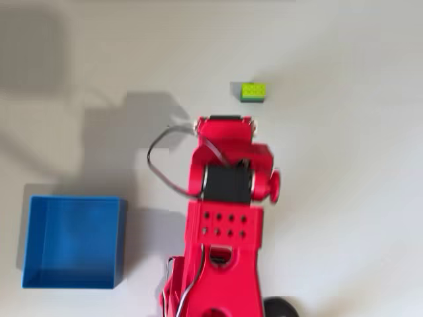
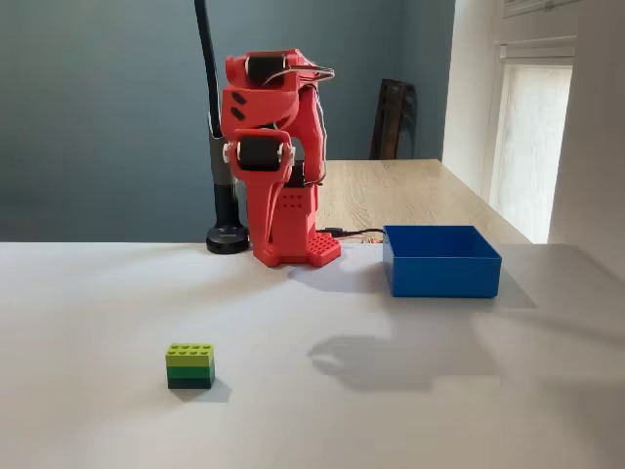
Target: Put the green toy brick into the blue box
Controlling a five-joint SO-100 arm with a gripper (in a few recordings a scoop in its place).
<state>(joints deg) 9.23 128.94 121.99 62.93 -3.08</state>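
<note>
Opening step, by the look of it: nothing grasped, reach already under way. Red arm (image 2: pixel 273 166) folded up over its base in the fixed view, upper links doubled back, well apart from both task things. Claw tucked in that fold; clenched. Clearly not carrying anything, though, since the brick (image 1: pixel 254 92) sits alone on the pale surface (image 1: pixel 344 198).

Brick: in the overhead view, just beyond the arm's front end and a little to the right, free on all sides. In the fixed view (image 2: pixel 190 366) near the camera, left of centre, flat on its base, upright, studs on top. Small rectangular block, lime-green top layer over a darker green one, roughly a two-by-three stud pattern, though blur makes the count unsure. Long side roughly across the arm's line of reach.

Box (image 1: pixel 73 241): bright blue, square, shallow, open-topped, nothing seen inside. Lower left in the overhead view, beside the arm's base; right of the base in the fixed view (image 2: pixel 441 259). Well apart from the brick.

Next move likely calls for unfolding further forward, spreading the claw, lowering over the brick and closing across its short side. Then a lift clear of the surface and a swing back toward the box, high enough to pass its thin wall.
</note>
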